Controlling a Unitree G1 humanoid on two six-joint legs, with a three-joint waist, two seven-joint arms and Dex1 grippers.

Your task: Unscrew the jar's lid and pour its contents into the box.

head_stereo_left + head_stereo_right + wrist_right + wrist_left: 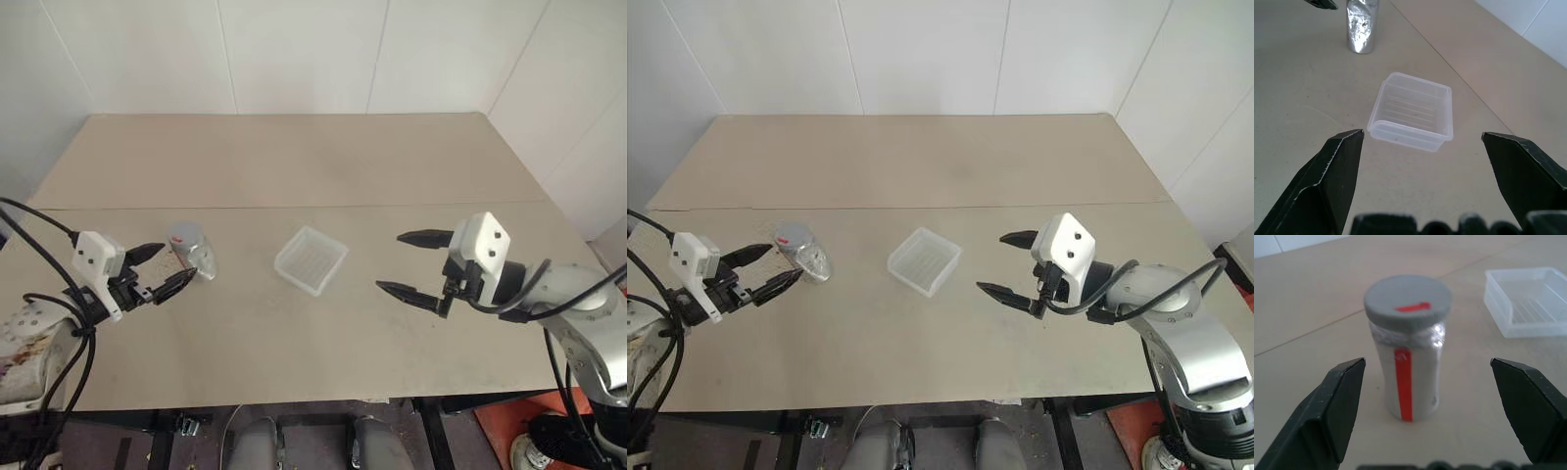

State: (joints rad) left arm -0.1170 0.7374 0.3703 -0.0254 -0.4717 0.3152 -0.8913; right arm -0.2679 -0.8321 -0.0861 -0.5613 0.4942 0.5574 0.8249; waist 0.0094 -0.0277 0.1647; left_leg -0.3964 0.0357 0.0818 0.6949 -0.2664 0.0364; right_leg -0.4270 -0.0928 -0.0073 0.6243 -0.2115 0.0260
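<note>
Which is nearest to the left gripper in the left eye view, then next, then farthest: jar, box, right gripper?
1. The jar, upright just ahead of the open left gripper.
2. The box, mid-table.
3. The right gripper, across the table, open.

One jar [1406,382], capped with one grey lid [1407,303]. One translucent box [311,259]. One beige table [294,166]. Two grippers: one left [159,269], one right [413,262], each with two black fingers, spread apart.

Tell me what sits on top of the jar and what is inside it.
A round grey lid with a red mark caps the upright jar. The jar's silvery wall hides whatever is inside, so its contents cannot be seen.
</note>
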